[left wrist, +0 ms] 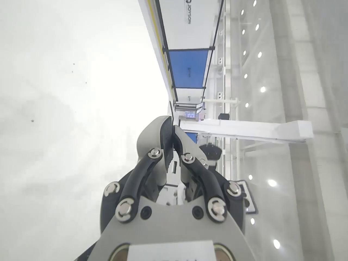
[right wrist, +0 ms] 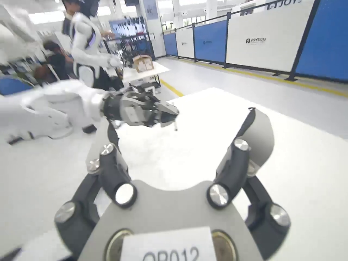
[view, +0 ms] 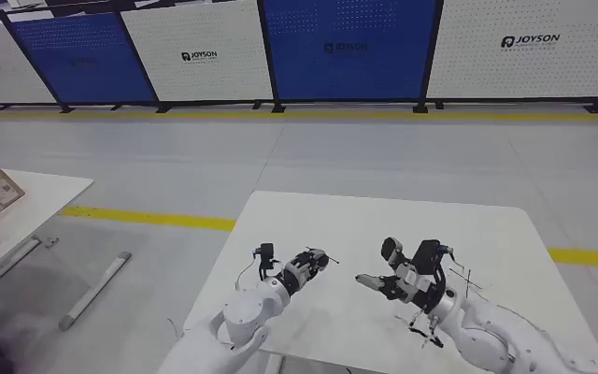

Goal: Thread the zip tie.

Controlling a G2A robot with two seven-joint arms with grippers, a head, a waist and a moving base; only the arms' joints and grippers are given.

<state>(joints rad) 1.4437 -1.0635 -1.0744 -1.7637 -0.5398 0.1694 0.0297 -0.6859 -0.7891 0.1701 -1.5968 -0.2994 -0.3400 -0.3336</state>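
A side table juts in at 9 o'clock in the top view, standing apart from the white worktop. The left arm comes onto the worktop from about 7 o'clock. At its end the left claw sits over the near-left part of the surface and points toward 3 o'clock. This claw is pinched narrow. In the left wrist view its pads are pressed together at the tips. It holds a thin dark zip tie, and a short end sticks out past the fingertips toward 3 o'clock.

The right claw is at 3 o'clock of that end, near it but not touching. It points back toward 9 o'clock, facing the tie. It is spread wide and holds nothing. In the right wrist view its fingers stand far apart, with the left arm's tip and the tie showing farther off between them.

A few thin dark strips lie on the worktop at 3 o'clock of the right wrist. What they are cannot be told.
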